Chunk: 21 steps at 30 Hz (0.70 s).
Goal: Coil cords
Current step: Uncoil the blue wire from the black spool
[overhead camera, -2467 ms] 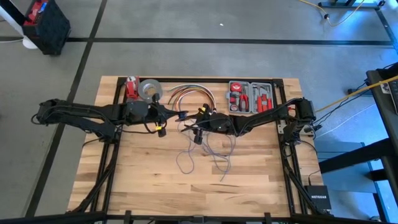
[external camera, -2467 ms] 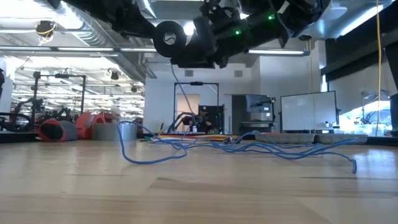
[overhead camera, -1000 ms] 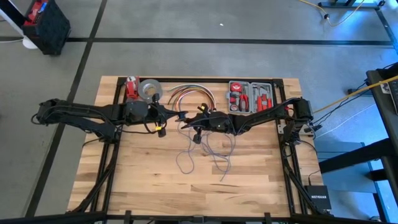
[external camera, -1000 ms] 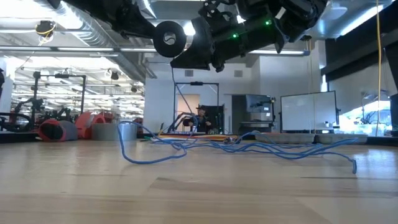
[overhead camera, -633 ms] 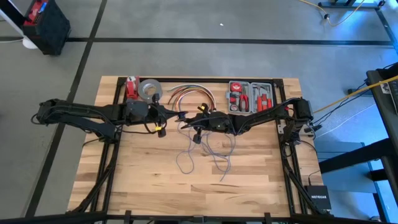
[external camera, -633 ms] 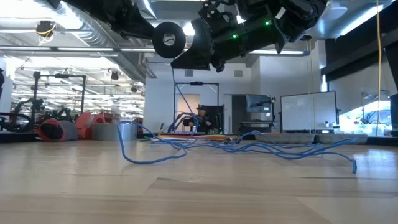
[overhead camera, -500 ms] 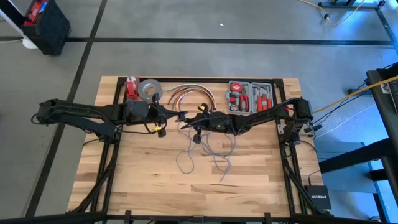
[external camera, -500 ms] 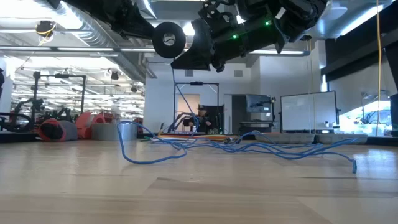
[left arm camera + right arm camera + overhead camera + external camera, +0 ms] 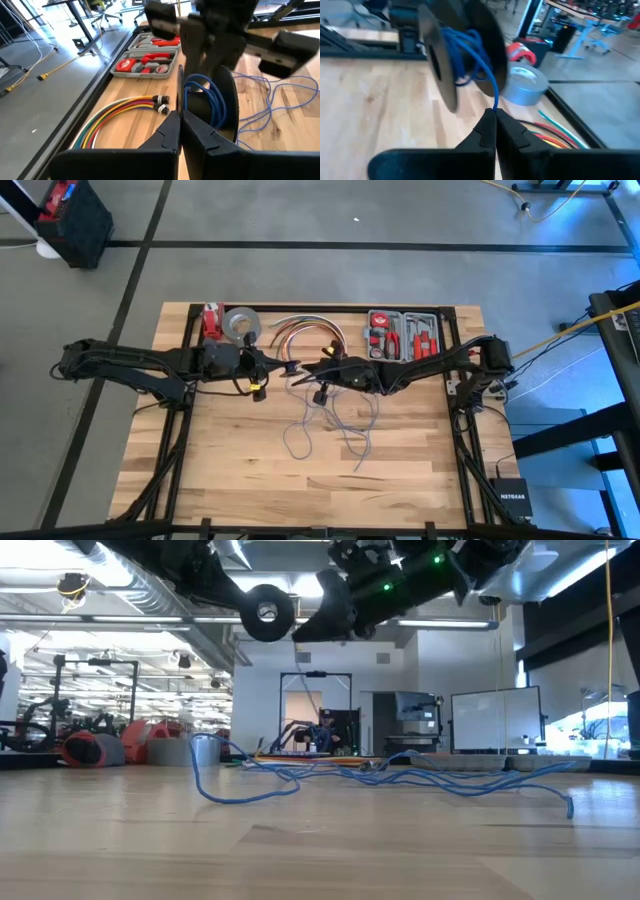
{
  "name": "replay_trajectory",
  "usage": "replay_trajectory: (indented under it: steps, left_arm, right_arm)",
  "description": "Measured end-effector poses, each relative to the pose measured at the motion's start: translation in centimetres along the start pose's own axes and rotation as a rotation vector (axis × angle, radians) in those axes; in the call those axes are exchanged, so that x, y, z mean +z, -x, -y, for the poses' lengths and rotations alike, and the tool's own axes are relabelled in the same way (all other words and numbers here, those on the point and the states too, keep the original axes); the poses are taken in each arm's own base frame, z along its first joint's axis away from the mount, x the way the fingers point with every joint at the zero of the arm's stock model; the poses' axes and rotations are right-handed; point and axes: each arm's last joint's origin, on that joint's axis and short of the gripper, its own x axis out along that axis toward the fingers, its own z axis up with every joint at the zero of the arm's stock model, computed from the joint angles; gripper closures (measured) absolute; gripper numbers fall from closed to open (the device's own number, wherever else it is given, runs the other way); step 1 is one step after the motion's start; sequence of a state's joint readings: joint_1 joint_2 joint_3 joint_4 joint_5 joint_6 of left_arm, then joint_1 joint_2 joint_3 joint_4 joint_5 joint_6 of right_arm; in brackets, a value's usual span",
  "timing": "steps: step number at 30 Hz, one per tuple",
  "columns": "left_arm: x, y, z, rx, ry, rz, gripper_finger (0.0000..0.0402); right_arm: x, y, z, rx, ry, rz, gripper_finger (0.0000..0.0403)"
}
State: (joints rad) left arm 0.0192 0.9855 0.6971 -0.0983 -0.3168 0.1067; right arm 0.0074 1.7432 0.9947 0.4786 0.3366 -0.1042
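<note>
Pinching the cords (image 9: 492,85) shut, the right tool (image 9: 492,114) sits beside the spool (image 9: 210,107) gripped by the left tool (image 9: 180,120).

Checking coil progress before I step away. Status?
Left gripper shut on black spool. Right gripper shut on blue cord, feeding the spool. A few turns on; most cord loose on table. Nothing in the way.

Bright overhead light, ceiling glare, wrist views blurred
</note>
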Motion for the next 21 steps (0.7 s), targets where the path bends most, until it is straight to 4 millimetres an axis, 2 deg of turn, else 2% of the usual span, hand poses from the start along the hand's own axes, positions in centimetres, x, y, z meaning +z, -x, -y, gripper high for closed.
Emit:
replay_trajectory:
  steps: [10, 13, 17, 21]
  left_arm:
    - [-0.3, 0.0, 0.0, -0.003, 0.014, -0.028, 0.0400]
    - [-0.3, 0.0, -0.1, 0.003, 0.018, -0.027, 0.0400]
    - [0.0, -0.2, -0.9, 0.073, 0.064, 0.004, 0.0400]
    - [1.0, -0.2, -2.3, 0.292, 0.183, 0.100, 0.0400]
  right_arm:
    - [2.3, 2.4, 1.3, -0.063, 0.037, -0.012, 0.0402]
    - [3.3, 3.0, 1.3, 0.015, 0.019, 0.050, 0.0402]
    - [3.9, 3.4, -0.4, 0.187, 0.036, 0.123, 0.0402]
    - [3.5, 4.1, -2.4, 0.258, 0.120, 0.095, 0.0402]
